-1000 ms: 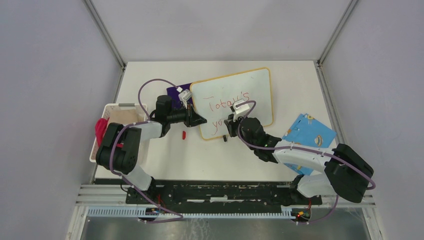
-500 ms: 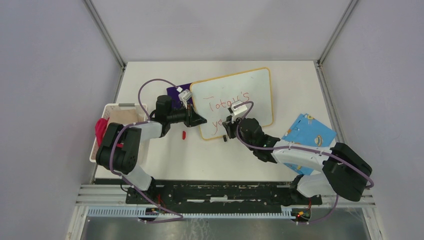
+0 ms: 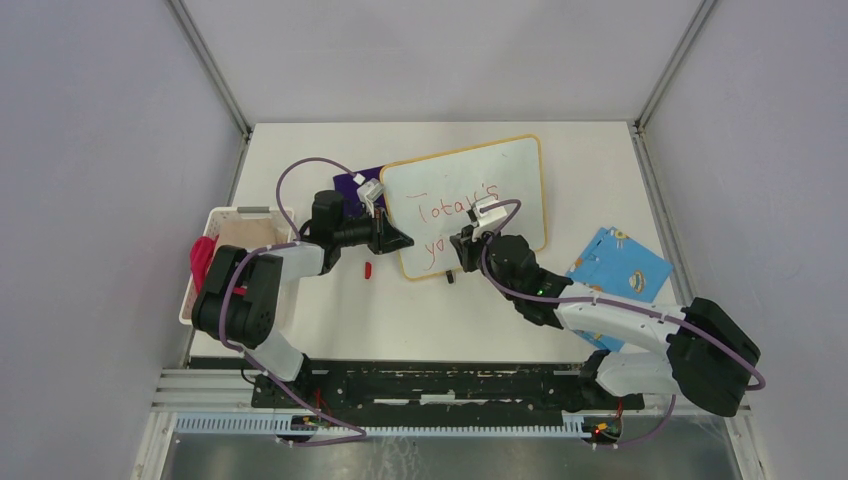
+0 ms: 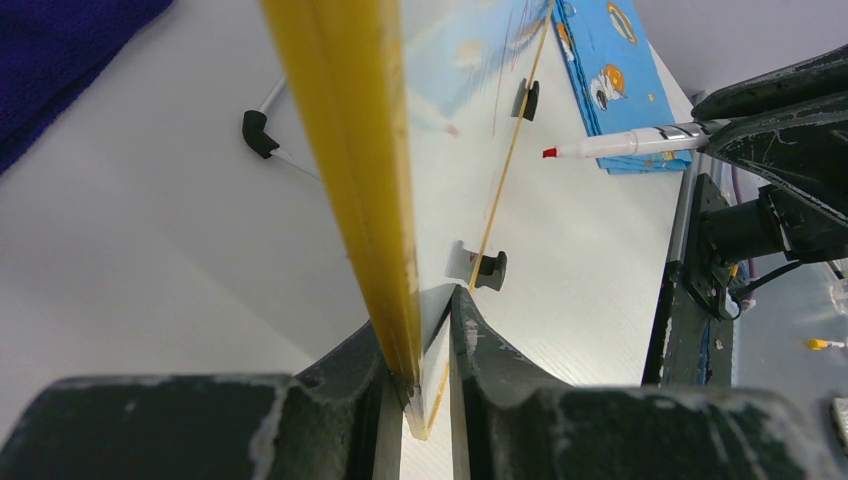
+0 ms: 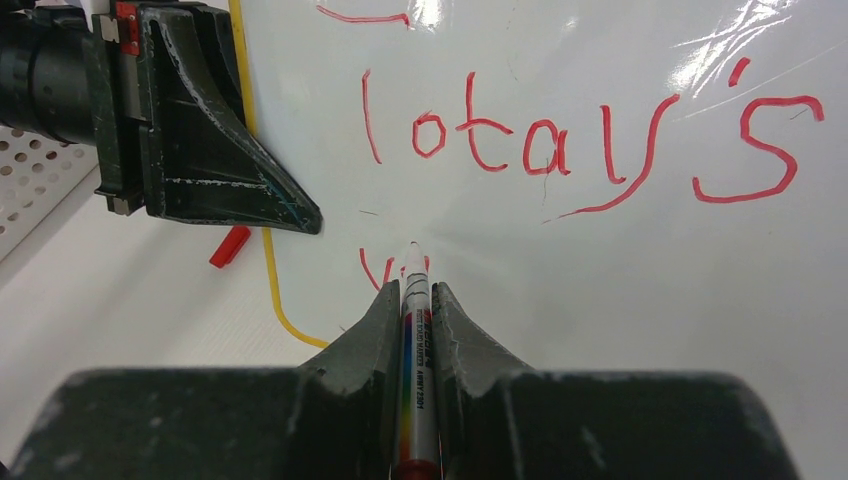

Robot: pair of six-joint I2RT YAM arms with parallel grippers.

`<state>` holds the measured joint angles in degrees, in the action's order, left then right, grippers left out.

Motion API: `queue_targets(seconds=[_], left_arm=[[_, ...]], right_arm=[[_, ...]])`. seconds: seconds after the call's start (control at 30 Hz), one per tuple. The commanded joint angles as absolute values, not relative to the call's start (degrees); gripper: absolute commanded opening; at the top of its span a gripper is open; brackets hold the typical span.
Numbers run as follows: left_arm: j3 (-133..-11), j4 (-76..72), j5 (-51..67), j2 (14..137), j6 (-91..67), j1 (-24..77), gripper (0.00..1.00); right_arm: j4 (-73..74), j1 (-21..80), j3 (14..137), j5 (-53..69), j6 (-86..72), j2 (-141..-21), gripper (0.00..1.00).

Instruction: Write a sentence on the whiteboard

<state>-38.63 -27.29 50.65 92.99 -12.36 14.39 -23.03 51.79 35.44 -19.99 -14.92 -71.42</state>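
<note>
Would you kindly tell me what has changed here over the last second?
The right hand, shut on the white red-tipped marker, edged left, then slightly right over the second line of the red handwritten sentence, its elbow swinging outward. The left hand stays clamped on the yellow-framed glossy whiteboard, which has not moved.

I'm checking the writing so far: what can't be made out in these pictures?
Second line of the sentence: top view, right arm covers it after "yo"; right wrist view, marker and fingers hide it.
Whether the marker tip touches the whiteboard: no view settles it.
Red stroke at the right wrist view's top edge: cut off.
</note>
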Motion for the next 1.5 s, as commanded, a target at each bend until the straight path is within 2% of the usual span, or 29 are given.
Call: queue_targets(seconds=[0.0,1.0,1.47], left_arm=[[-38.0,-20.2,40.6,95.5,-5.9,15.3,0.02],[-38.1,-20.2,40.8,95.9,-5.9,15.3,0.02],[-38.1,-20.1,40.8,95.9,-6.0,15.3,0.02]], right_arm=[[-24.9,51.5,35.7,-21.7,-14.9,-71.6,0.00],[-25.0,50.5,34.1,-22.9,-15.4,-74.6,0.00],[-25.3,50.5,29.2,-23.6,-16.5,-72.1,0.00]])
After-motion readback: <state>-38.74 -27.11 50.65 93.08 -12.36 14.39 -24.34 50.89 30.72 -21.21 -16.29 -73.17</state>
